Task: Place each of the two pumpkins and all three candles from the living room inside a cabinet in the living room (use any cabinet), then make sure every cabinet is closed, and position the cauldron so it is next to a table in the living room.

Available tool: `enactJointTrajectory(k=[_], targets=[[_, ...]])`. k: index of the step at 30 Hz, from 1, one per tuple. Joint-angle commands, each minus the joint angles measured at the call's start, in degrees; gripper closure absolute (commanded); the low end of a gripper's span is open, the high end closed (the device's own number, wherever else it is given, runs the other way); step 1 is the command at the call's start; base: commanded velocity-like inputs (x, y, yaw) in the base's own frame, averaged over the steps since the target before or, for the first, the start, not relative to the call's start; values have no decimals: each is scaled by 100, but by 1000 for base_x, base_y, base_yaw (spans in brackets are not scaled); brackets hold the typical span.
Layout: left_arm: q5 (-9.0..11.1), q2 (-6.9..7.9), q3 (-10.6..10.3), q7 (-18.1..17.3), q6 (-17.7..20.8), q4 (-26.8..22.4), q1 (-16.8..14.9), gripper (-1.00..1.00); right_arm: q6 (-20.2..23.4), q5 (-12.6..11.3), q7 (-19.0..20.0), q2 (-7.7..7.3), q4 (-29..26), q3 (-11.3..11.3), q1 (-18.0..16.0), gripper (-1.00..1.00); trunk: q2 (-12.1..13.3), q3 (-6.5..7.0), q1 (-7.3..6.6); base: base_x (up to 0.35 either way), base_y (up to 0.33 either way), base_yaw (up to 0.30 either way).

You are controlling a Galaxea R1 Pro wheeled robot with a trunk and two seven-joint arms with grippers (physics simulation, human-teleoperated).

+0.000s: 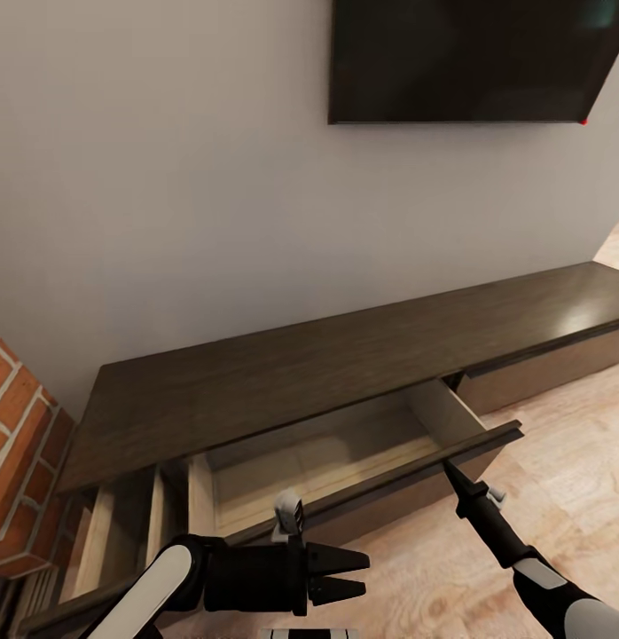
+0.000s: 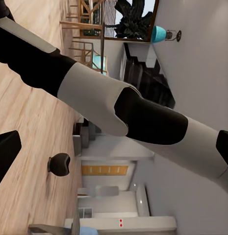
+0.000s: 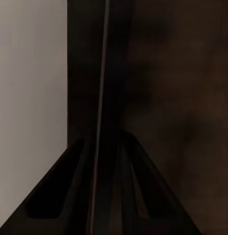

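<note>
1. Our right gripper (image 1: 451, 469) is pinching the pulled-out drawer front (image 1: 416, 484) of the long dark-brown wooden cabinet (image 1: 345, 373).
2. Our left gripper (image 1: 352, 574) is hovering, fingers slightly parted, holding nothing.
3. We are seeing the small glossy black cauldron (image 2: 60, 164) on the plank floor (image 2: 25, 122).

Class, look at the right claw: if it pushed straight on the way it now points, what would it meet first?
The right claw is at the dark front panel of the open drawer of the cabinet. It would press that panel almost at once; whether they already touch is unclear.
</note>
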Motion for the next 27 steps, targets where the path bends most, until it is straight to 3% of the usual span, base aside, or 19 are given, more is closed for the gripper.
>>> enactJointTrajectory(k=[1, 27], targets=[[-46, 3, -7, -56, 0, 2, -5, -100, 98, -46, 112, 0, -296, 232, -2, 100, -3, -4, -3, -139, 0, 0], [-46, 3, -3, -56, 0, 2, -5, -100, 98, -46, 112, -3, -299, 232, -2, 100, -3, -4, -3, -67, 0, 0]])
